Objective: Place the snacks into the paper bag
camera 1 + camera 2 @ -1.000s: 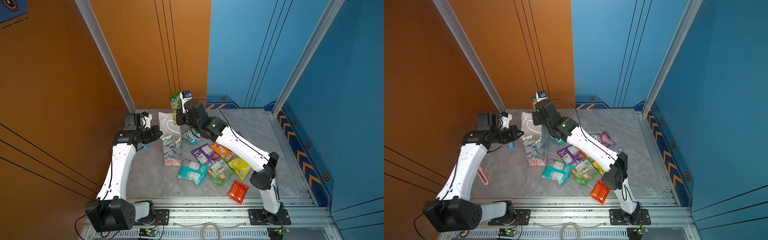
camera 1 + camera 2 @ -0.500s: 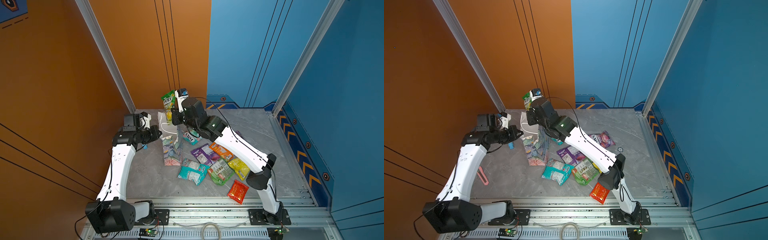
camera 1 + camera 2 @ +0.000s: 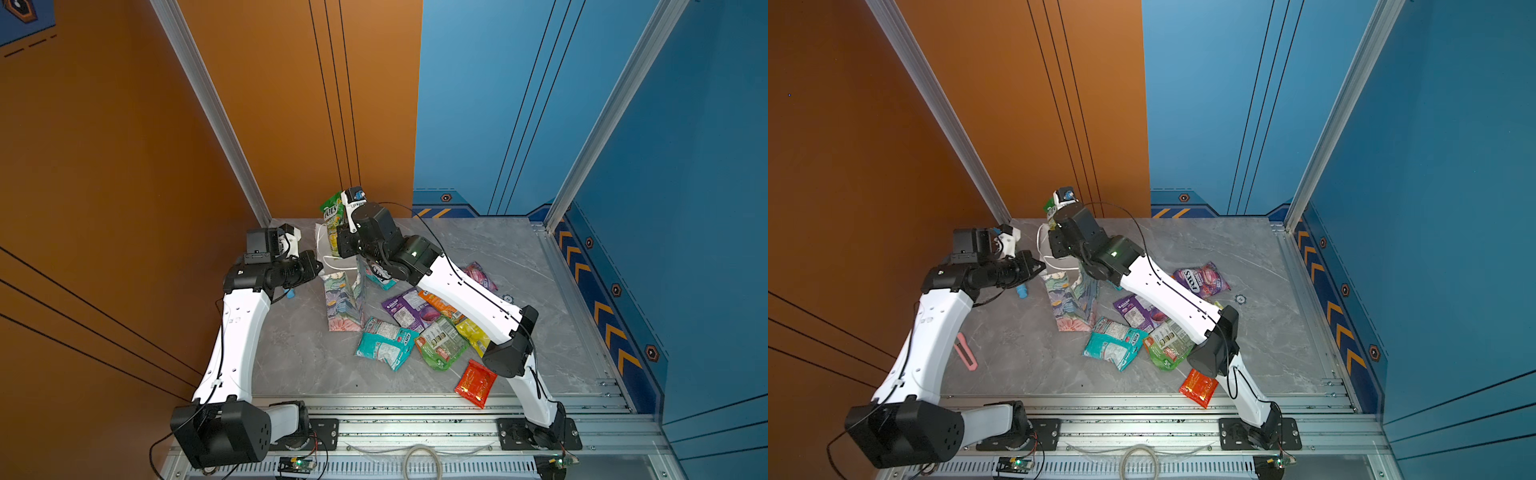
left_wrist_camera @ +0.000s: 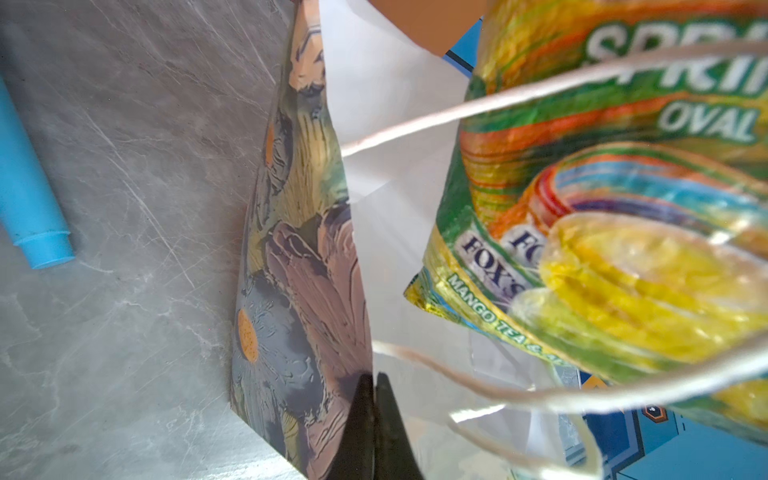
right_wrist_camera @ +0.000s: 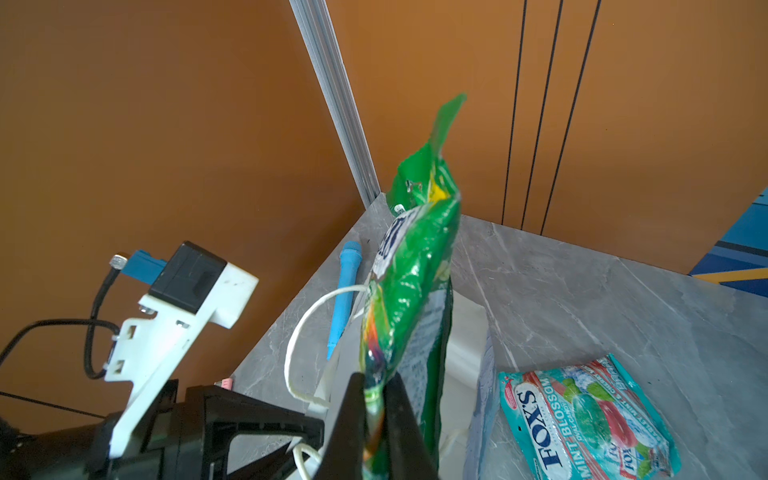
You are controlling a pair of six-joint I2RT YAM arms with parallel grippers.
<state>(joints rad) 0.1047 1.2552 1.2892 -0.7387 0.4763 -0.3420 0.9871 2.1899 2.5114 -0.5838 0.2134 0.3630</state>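
Your right tool point(image 5: 374, 384) grips a green packet point(image 5: 415, 266) over the open bag point(image 3: 344, 305), mid-frame; your left tool point(image 4: 374, 380) is clamped closed on the bag's rim.

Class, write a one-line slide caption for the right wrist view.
Right gripper pinches a green snack packet over the open paper bag.

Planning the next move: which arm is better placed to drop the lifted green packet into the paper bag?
Right. The right tool is shut on the green packet above the paper bag, while the left tool pinches the bag's rim.
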